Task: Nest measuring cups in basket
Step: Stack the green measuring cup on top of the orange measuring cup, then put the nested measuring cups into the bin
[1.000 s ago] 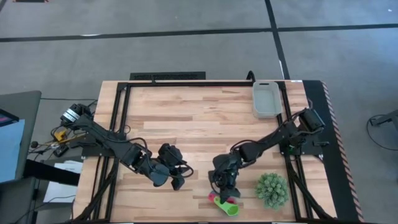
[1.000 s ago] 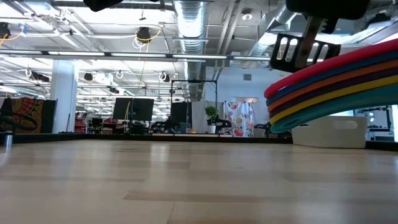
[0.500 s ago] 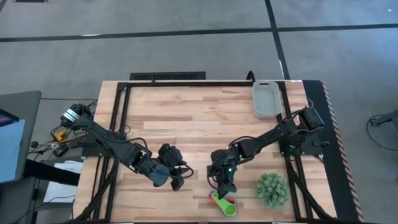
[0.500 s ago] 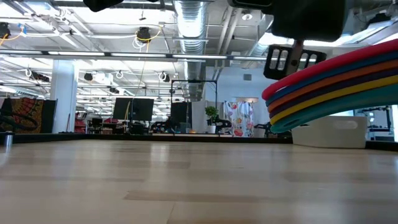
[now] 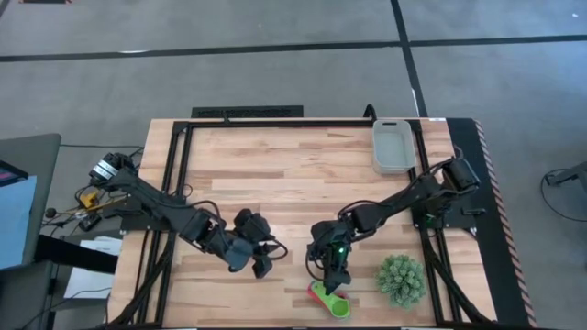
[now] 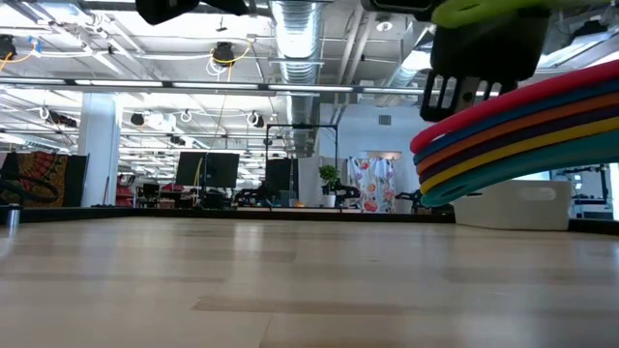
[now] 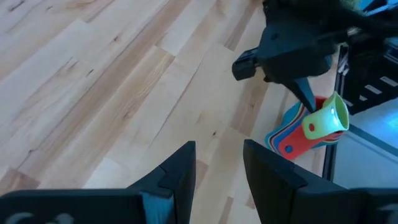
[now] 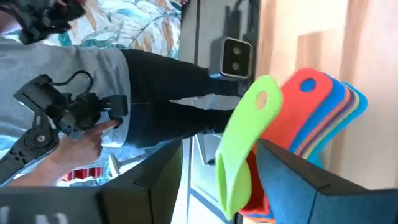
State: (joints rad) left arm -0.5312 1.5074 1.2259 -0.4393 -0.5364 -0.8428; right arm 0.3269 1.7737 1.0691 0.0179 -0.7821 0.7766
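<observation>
The right gripper [image 5: 332,286] is held well above the table at about 6 o'clock from its centre, its fingers [image 8: 292,180] apart on either side of the green cup [image 8: 242,149], whose flat handle stands between them; whether the pads actually press on it I cannot tell. From above, the green cup [image 5: 330,300] lies just under that gripper, near the table's front edge, on top of the stack [image 7: 297,138] of remaining cups, of which only red shows beneath it. In the low view the stack [image 6: 522,130] shows as tilted coloured bands, red uppermost, then blue, orange, navy, yellow and light blue. The plant [image 5: 402,280] stands just beside the cups at 3 o'clock from them. The basket [image 5: 393,146] rests at the far right corner of the table [image 5: 275,174], around 1 o'clock from the centre and well apart from the cups. The left gripper [image 5: 260,266] waits at about 7 o'clock from the centre, near the right gripper, its fingers [image 7: 180,171] held apart with bare wood between them. Beyond the table edge, the right wrist view shows a person in a grey top with a hand [image 8: 84,146] near a black device.
</observation>
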